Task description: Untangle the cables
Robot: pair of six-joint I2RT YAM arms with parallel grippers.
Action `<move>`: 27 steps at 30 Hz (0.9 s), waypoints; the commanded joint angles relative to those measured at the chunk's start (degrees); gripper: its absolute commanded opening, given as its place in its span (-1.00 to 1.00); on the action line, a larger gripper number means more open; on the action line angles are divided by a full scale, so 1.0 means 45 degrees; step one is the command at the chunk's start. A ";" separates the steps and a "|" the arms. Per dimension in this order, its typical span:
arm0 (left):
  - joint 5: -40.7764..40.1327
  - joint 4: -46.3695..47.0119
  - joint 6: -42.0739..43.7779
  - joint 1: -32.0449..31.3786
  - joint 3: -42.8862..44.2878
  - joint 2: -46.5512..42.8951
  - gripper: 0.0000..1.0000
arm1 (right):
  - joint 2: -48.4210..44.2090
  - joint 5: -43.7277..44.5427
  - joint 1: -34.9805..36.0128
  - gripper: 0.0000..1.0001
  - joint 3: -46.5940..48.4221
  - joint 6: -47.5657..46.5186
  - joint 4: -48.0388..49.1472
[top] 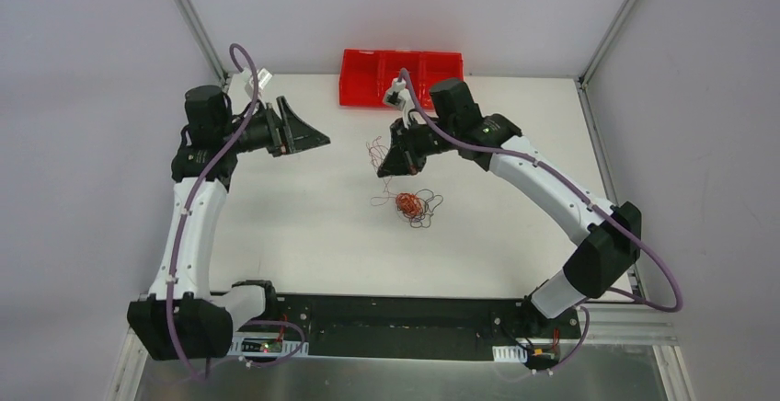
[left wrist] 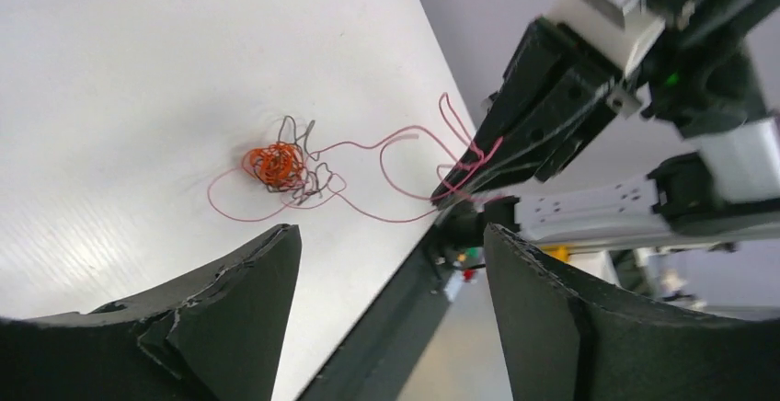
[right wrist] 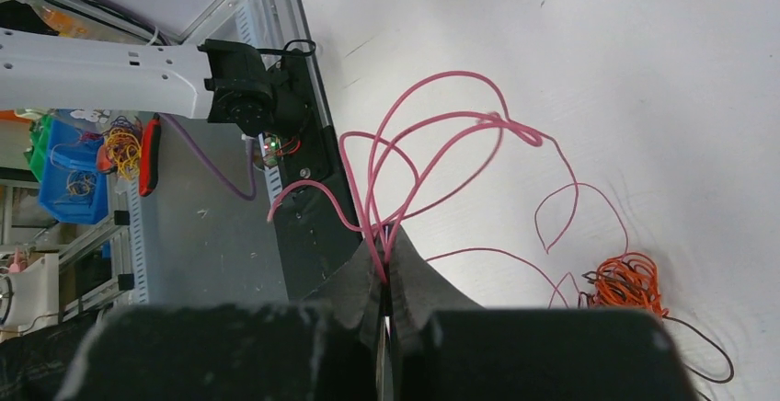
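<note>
Near the middle of the white table (top: 303,235), 1 small orange-and-black knot of cables (top: 411,205) with thin strands trailing toward 9 o'clock. Just at its 11 o'clock, right gripper (top: 388,166) with red loops at the tip. Well off at 9 o'clock, left gripper (top: 317,139), clear of every wire. At 12 o'clock, 1 red bin (top: 361,96).

Lighting's bright and flat, diffuse from above. The white matte tabletop (top: 303,226) goes nearly blown out in the left wrist view. Shadows are faint, just a soft smudge under the small orange and black tangle of thin wires (top: 410,205). In the right wrist view the thin pink wire loops (right wrist: 432,134) look a bit smeary, and the black fingers (right wrist: 428,286) of the right gripper (right wrist: 387,263), close to the lens, are dark and mushy.
</note>
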 commanded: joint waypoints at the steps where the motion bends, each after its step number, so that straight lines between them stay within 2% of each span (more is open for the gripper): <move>1: -0.0528 -0.0819 0.4322 -0.0259 -0.0723 -0.1238 0.53 | -0.0847 -0.1424 -0.0084 -1.00 -0.0087 -0.0316 -0.0270; 4: -0.0390 -0.0773 0.4710 -0.0758 -0.0867 -0.1068 0.56 | -0.0866 -0.2014 -0.0081 -1.00 -0.0064 -0.0347 -0.0443; 9: -0.0896 -0.0645 0.5135 -0.3017 -0.0472 -0.0565 0.53 | -0.0754 -0.2876 -0.0080 -1.00 0.0148 -0.0247 -0.0487; 12: -0.1026 -0.0465 0.5123 -0.4265 -0.0331 -0.0195 0.43 | -0.0622 -0.3441 -0.0081 -1.00 0.0245 0.0222 -0.0178; 17: -0.0597 -0.0284 0.4803 -0.4970 -0.0238 0.0191 0.11 | -0.0621 -0.3834 -0.0084 -1.00 0.0179 0.0865 0.0223; 19: -0.0595 -0.0170 0.4509 -0.5049 -0.0208 0.0125 -0.10 | -0.0691 -0.3797 -0.0086 -1.00 0.0057 0.0830 0.0170; 20: -0.0639 -0.0116 0.4399 -0.5075 -0.0180 0.0052 -0.32 | -0.0748 -0.3781 -0.0075 -1.00 -0.0018 0.0820 0.0145; 22: -0.0673 -0.0073 0.4134 -0.5081 -0.0078 -0.0198 -0.93 | -0.0837 -0.3618 -0.0086 -1.00 -0.0158 0.0812 -0.0001; 23: -0.0680 -0.0060 0.4010 -0.5076 -0.0010 -0.0379 -1.00 | -0.0893 -0.3419 -0.0081 -1.00 -0.0218 0.0808 -0.0079; 27: -0.1016 -0.0089 0.3525 -0.4314 0.0004 -0.1282 -1.00 | -0.1201 -0.3004 -0.0260 -1.00 -0.0562 0.0552 -0.0502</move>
